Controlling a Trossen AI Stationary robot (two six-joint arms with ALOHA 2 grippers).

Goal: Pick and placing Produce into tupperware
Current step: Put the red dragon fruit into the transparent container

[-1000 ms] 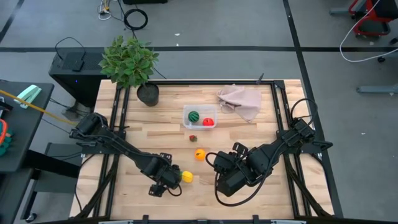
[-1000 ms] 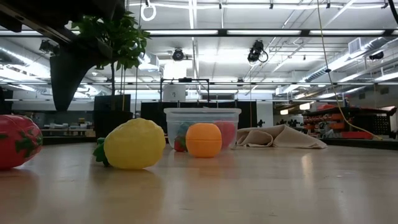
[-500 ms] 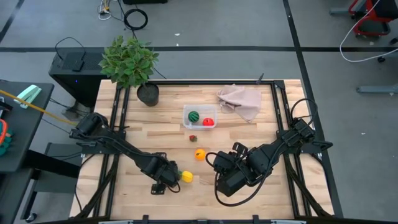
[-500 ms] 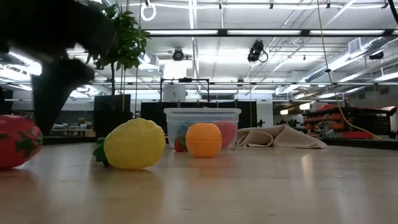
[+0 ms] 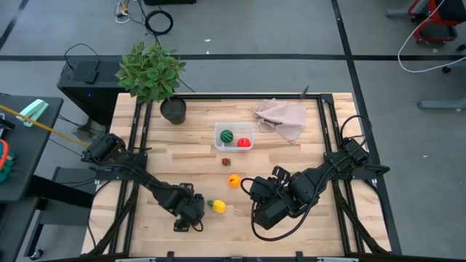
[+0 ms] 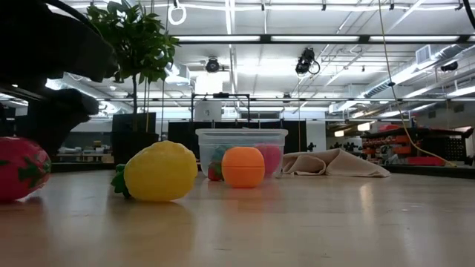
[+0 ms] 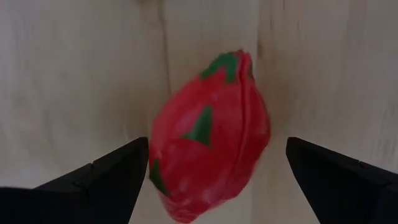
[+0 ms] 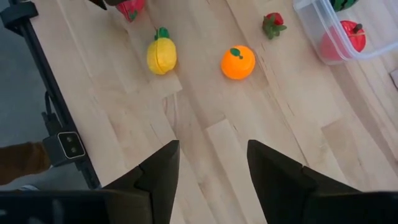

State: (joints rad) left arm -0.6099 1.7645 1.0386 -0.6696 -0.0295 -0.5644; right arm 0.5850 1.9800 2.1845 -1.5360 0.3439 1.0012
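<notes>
While the right tool (image 5: 251,191) waits half-open near the desk's (image 5: 306,156) front edge, the left tool (image 5: 191,216), fingers spread wide, hangs over a red toy fruit with green flecks (image 7: 208,134), gripping nothing. The clear plastic tupperware box (image 5: 234,137) sits mid-desk holding a green piece (image 5: 227,136) and a red piece (image 5: 245,143).

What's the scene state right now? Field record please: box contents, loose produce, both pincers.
tupperware: clear box, mid-table, lid off
in box: green watermelon toy, red tomato toy
loose on table: small strawberry, orange, yellow pineapple toy, red dragon fruit toy
left pincer: open, over the red dragon fruit toy, a finger on either side, not closed
right pincer: part open, empty, above bare table near the front
other: potted plant, beige cloth, both at the back
</notes>
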